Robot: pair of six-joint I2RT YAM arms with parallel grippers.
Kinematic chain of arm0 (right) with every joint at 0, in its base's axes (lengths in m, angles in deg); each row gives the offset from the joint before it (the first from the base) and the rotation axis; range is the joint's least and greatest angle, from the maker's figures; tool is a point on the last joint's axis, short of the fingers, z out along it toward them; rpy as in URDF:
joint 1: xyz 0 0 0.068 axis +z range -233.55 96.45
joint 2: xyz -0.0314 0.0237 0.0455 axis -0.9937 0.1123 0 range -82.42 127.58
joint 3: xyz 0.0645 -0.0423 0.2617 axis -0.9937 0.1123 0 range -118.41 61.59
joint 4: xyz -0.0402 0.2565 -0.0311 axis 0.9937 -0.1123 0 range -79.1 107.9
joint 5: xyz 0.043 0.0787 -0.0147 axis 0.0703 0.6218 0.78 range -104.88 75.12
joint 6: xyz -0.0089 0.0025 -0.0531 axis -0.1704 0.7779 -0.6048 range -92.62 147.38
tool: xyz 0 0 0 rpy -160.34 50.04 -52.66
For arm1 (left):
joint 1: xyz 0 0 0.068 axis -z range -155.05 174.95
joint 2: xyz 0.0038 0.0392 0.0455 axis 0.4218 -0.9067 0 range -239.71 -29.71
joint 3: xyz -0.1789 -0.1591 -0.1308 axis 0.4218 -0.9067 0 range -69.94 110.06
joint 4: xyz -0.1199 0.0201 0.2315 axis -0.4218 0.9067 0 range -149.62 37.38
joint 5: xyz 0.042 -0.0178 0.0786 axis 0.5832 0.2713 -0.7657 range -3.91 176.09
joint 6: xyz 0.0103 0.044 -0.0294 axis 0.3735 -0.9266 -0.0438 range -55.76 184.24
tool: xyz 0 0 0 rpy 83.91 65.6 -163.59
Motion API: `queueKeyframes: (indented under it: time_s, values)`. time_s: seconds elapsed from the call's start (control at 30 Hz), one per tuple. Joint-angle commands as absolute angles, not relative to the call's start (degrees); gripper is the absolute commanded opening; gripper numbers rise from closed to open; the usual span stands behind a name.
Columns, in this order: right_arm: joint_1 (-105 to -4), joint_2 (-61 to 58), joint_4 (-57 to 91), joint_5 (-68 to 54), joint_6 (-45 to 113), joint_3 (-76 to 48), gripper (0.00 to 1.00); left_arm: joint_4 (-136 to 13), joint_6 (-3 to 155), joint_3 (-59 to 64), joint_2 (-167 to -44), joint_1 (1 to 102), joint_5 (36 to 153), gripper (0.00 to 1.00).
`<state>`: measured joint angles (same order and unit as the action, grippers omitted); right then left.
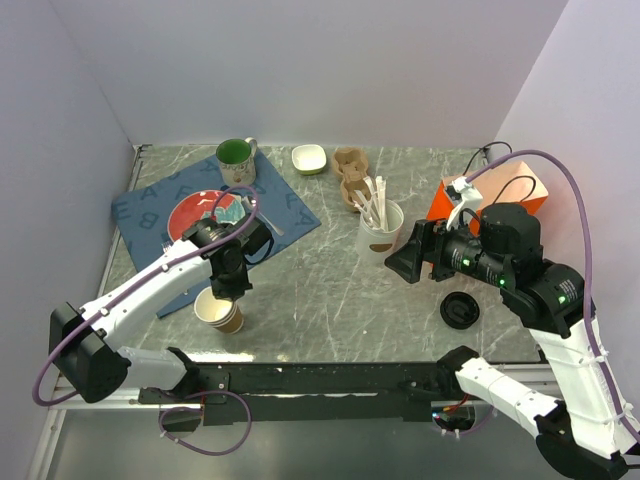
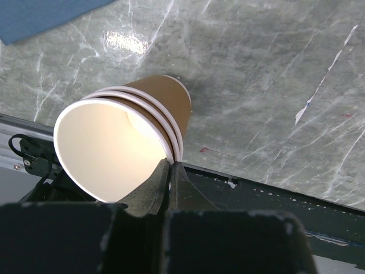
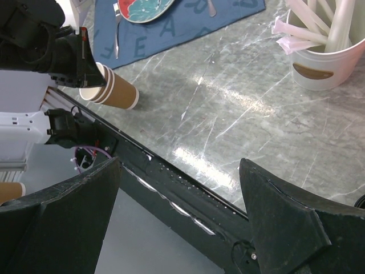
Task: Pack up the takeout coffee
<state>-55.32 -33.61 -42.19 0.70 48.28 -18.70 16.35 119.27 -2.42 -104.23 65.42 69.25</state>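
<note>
Left pincer (image 2: 170,166) nips tilted cup stack (image 2: 114,145) by rim, black lid (image 1: 460,310) well apart.

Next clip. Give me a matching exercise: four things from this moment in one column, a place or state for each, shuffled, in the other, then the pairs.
Things:
1. left claw
2. right claw
3. black lid
4. green mug

Place or state:
a. at the back of the table, behind the red plate
b. open, holding nothing
c. shut on the rim of the stacked paper cups
d. flat on the table near the right arm

Pairs: 1-c, 2-b, 3-d, 4-a
</note>
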Motion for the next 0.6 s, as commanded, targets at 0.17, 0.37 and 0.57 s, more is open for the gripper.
queueKeyframes:
  time_s: [0.17, 0.37, 0.57]
  values:
    - [-55.6, -33.56, -41.6, 0.07, 47.24, -19.98, 0.92, 16.41, 119.7, -3.15, -105.2, 65.73, 69.31, 0.1]
    - [-55.6, -33.82, -42.04, -0.2, 47.15, -19.97, 0.92, 16.14, 119.52, -3.41, -104.77, 65.91, 69.22, 0.01]
    - [-55.6, -34.08, -42.39, -0.46, 47.06, -19.8, 0.92, 16.76, 119.88, -2.88, -105.82, 65.91, 69.22, 0.19]
